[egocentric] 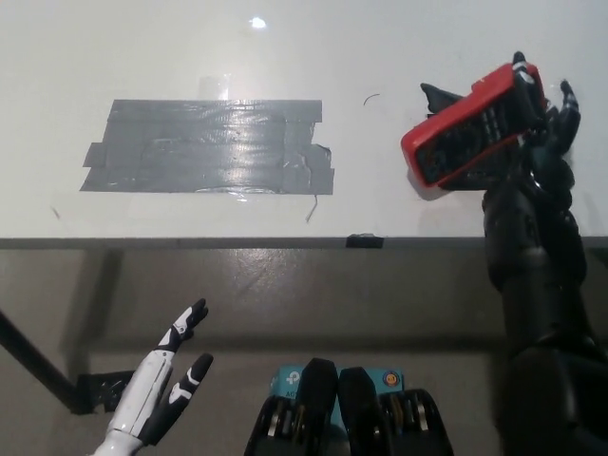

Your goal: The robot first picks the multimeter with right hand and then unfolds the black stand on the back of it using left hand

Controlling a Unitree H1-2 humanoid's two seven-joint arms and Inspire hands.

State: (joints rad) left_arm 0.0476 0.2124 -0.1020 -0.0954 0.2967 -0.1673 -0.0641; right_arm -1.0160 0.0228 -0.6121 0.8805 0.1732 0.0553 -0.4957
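Head view: right hand [543, 142] clasping the red-cased multimeter [470, 133], lifted clear of the white table [380, 57] near its right edge, tilted with face toward camera. Left hand [161, 394] resting low at the lower left below the table edge, released, fingers spread, well apart from the meter. Risk: a loose, one-sided hold letting the meter twist or slip when pushed on the stand, likely hidden behind. Grey tape patch [209, 147] lying flat on the table. No containers visible.
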